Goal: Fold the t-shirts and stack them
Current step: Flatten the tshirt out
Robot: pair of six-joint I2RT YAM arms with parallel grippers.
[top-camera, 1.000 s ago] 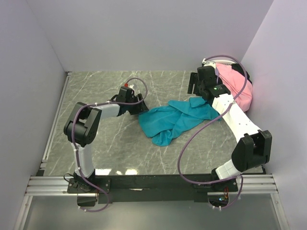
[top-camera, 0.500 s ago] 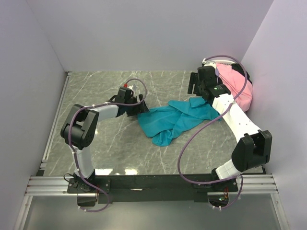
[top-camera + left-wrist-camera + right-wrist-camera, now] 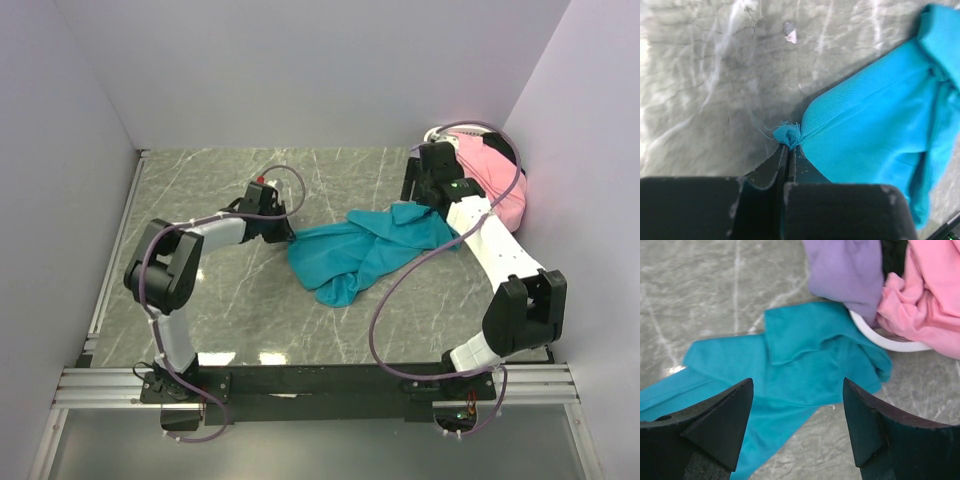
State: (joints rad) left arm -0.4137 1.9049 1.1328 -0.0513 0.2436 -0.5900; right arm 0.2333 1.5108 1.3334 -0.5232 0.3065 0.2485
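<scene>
From above, the crumpled teal cloth t-shirt (image 3: 365, 250) lies mid-way across the grey marbled table (image 3: 200, 190). The left gripper (image 3: 285, 236), open a moment ago, has closed on its left corner.

The left wrist view shows those fingers pressed together, pinching the bunched hem.

In the right wrist view, the right gripper (image 3: 796, 385) hangs spread wide over the shirt's far end by the white basket rim (image 3: 880, 337). Spreading can likely begin; no fold is made yet.
</scene>
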